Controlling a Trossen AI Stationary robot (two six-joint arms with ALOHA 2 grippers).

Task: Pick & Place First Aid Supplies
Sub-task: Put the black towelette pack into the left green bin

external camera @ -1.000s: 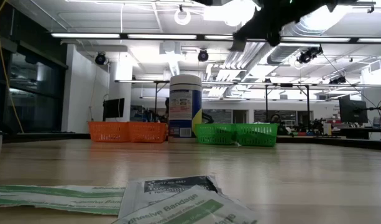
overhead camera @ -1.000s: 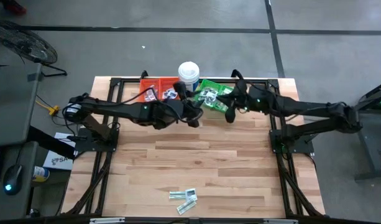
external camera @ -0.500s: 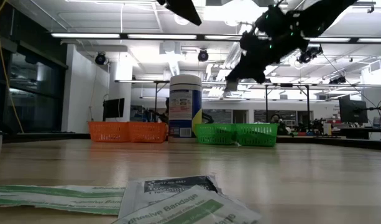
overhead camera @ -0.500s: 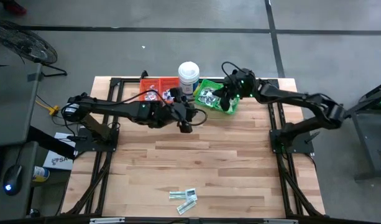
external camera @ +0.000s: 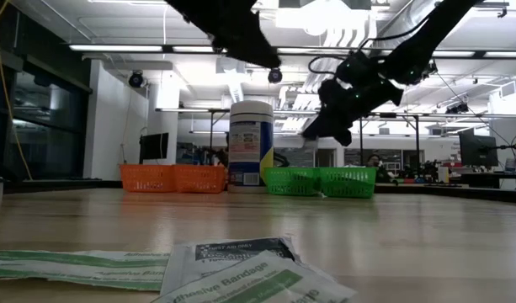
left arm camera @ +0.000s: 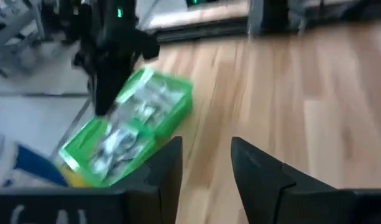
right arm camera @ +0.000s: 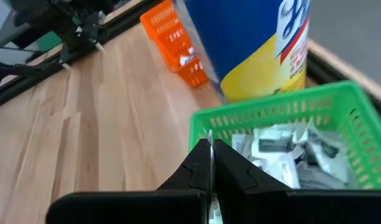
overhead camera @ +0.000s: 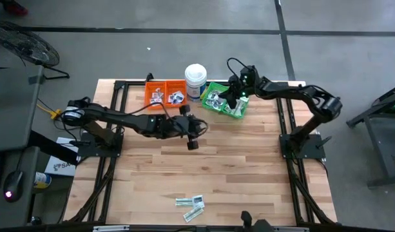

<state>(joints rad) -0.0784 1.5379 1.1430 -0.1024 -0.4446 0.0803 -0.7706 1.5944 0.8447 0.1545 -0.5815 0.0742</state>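
Loose first aid supplies, green-and-white strips and a white square packet (overhead camera: 192, 205) (external camera: 241, 269), lie flat near the table's near edge. More packets fill the green bin (overhead camera: 239, 111) (right arm camera: 271, 109) and the orange bin (overhead camera: 160, 102) at the far edge. My right gripper (overhead camera: 231, 103) (right arm camera: 210, 152) hovers shut above the green bin's near rim. My left gripper (overhead camera: 192, 144) (left arm camera: 206, 152) hangs open over bare wood, nearer than the bins, with nothing between its fingers. My right gripper shows a thin pale sliver (right arm camera: 209, 144) between its shut fingertips. I cannot tell whether that is a packet or only the seam between the fingers. The fingers slant down toward the green bin from the table's right.
A tall white tub (overhead camera: 196, 77) (external camera: 251, 143) with a blue-and-yellow label stands between the two bins. Black frame rails run along the table's left and right edges. The middle of the table is bare wood.
My right gripper has swung from the table in front of the green bin toward the far edge and sunk until it is over that bin, staying shut. My left gripper has come down and a little toward the near edge, away from the bins.
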